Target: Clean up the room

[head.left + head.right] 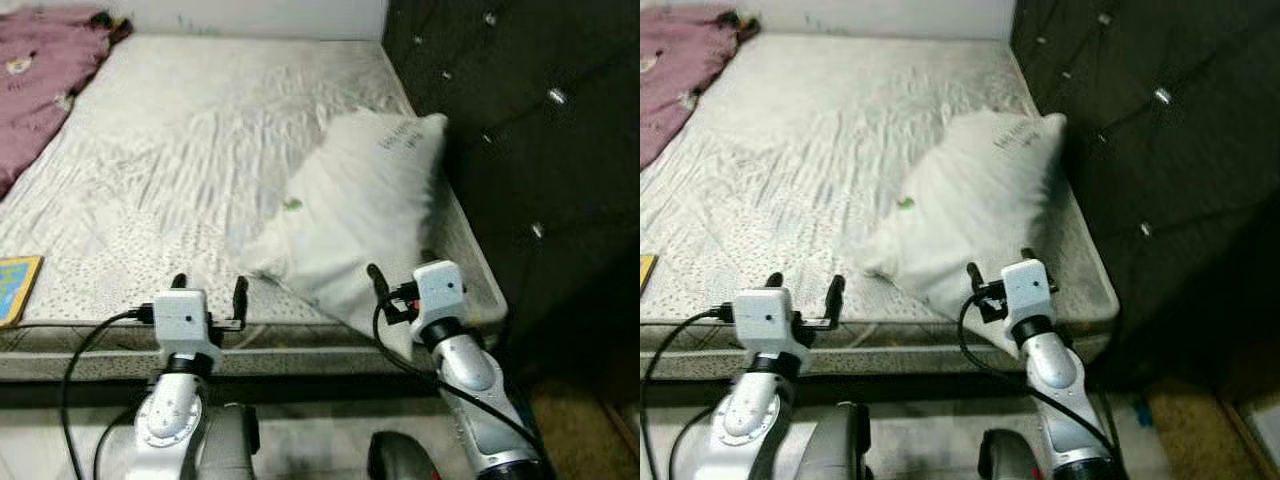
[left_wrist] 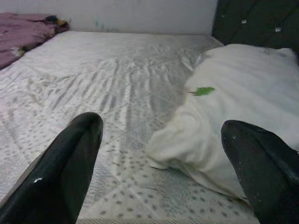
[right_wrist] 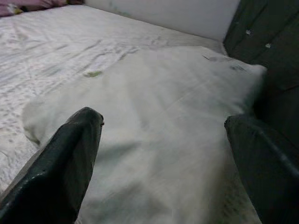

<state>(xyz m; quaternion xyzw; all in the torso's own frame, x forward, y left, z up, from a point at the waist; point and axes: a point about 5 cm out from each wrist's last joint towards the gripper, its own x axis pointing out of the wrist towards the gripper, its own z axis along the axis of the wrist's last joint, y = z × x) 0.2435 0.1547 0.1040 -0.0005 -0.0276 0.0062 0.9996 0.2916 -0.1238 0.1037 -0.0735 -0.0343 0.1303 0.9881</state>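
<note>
A white pillow (image 1: 355, 210) with a small green mark lies askew on the right side of the bare mattress (image 1: 200, 140), its far end leaning on the dark headboard. My right gripper (image 1: 400, 266) hovers open at the pillow's near corner; in the right wrist view the pillow (image 3: 159, 112) spreads between the open fingers (image 3: 70, 158). My left gripper (image 1: 209, 284) is open over the bed's front edge, left of the pillow, and holds nothing. A purple blanket (image 1: 35, 80) is bunched at the far left corner.
A yellow and blue book (image 1: 15, 287) lies at the mattress's front left edge. The dark tufted headboard (image 1: 520, 120) walls off the right side. A strip of brownish floor (image 1: 585, 420) shows at lower right.
</note>
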